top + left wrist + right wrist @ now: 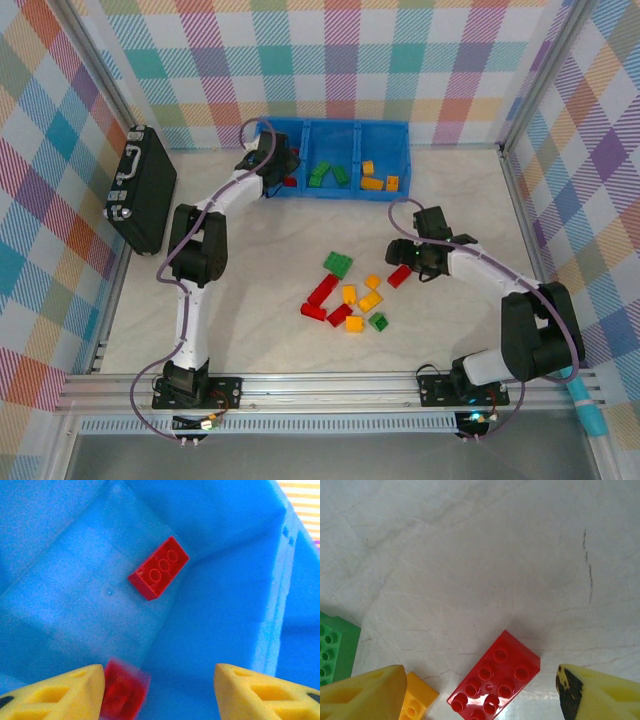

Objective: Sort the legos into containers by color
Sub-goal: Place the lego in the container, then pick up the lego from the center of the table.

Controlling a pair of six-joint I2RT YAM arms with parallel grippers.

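My left gripper (pixel 160 690) hangs open inside the left compartment of the blue bin (pixel 340 125). A blurred red lego (pixel 121 690) is right beside its left finger (pixel 65 695), with a wide gap to the other finger. Another red lego (pixel 159 568) lies on that compartment's floor. Green legos (pixel 320 174) sit in the middle compartment and orange ones (pixel 372 178) in the right. My right gripper (pixel 480 690) is open, low over a red lego (pixel 494 680) on the table, its fingers to either side. An orange lego (pixel 419 700) lies below its left finger.
Several loose red, green and orange legos (pixel 345 300) lie in a cluster mid-table, left of my right gripper (pixel 405 260). A green lego (pixel 335 647) sits at the far left of the right wrist view. A black case (pixel 140 188) leans at the left wall.
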